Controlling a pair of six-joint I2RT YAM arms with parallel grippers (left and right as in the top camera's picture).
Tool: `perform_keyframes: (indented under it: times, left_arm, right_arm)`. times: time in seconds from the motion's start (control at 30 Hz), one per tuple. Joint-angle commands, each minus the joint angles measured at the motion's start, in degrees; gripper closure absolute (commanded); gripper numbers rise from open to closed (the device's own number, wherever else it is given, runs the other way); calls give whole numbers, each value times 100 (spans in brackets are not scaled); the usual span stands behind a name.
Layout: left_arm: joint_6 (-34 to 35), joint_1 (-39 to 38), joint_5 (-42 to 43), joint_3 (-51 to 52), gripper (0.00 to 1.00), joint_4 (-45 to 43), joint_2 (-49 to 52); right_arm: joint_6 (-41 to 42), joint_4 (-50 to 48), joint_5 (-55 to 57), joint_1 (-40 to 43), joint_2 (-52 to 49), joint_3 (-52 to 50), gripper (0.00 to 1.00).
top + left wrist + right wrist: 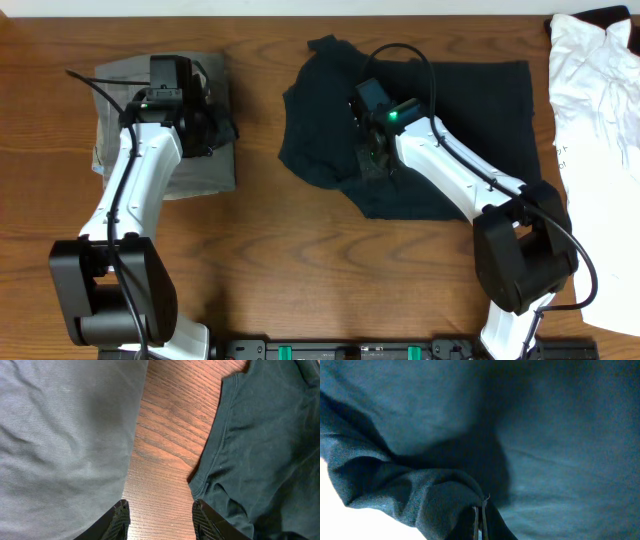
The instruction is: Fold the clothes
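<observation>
At the centre of the table [300, 270] the dark shirt [470, 110] lies partly spread, a bunched fold of it pinched in the closed right gripper [480, 522]. The fold is best carried low and straight across, so that edges are matched without dragging. The left gripper [161, 519], part open and empty beside the folded grey garment [115, 90], could be used to pin the hem.

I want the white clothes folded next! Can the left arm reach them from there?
Probably not. The left gripper sits by the grey cloth, and the white clothes lie at the far opposite edge, with the dark shirt and the right arm between.
</observation>
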State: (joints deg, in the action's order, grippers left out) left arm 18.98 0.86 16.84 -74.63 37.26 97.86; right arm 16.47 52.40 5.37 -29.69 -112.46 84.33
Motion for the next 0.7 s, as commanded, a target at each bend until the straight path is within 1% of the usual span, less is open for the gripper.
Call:
perform_keyframes:
  times: [0.0, 0.27, 0.4, 0.57, 0.63, 0.67]
  left_arm:
    - [-142, -66, 72, -17, 57, 13, -68]
    - [-142, -68, 70, -17, 57, 15, -68]
    - [-142, -68, 68, -17, 57, 11, -68]
    - [-208, -68, 46, -17, 57, -9, -68]
    - [-249, -68, 46, -17, 57, -22, -68]
    - [-249, -68, 46, -17, 57, -31, -68]
  right_arm:
    - [243, -72, 496, 33, 79, 61, 97]
    - [240, -330, 953, 96, 79, -81, 94]
    - [236, -737, 968, 214, 79, -378, 92]
    - [236, -1198, 964, 378, 79, -756, 94]
    - [94, -1322, 955, 415, 79, -791, 95]
    - [-116, -1353, 896, 413, 94, -752, 95]
